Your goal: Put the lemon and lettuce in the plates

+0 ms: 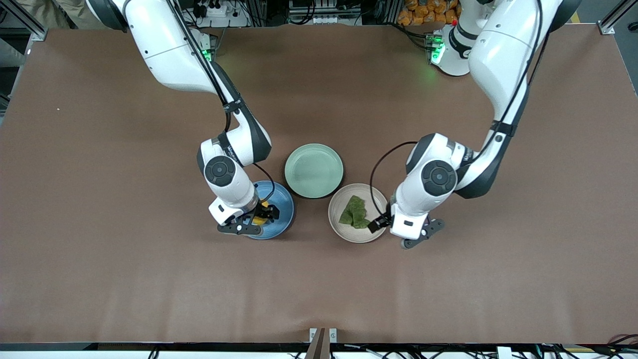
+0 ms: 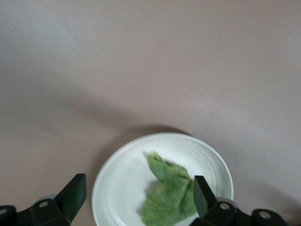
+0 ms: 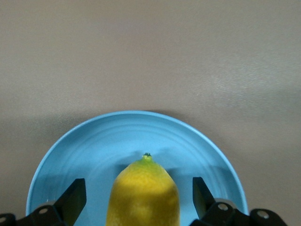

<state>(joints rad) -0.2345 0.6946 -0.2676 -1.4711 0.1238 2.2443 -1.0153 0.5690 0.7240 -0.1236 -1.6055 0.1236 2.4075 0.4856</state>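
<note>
Sitting in the blue plate (image 3: 70,150), the lemon (image 3: 143,195) is being straddled by the wide-open right gripper (image 3: 136,200) — a bumped finger could roll it off. The lettuce (image 2: 169,197) is lying in the cream plate (image 2: 113,179) under the spread left gripper (image 2: 138,200) — it could be dragged out.

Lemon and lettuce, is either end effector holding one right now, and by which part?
Nothing is held. The right end effector is open, fingers clear of the lemon on the blue plate. The left end effector is open over the lettuce.
</note>
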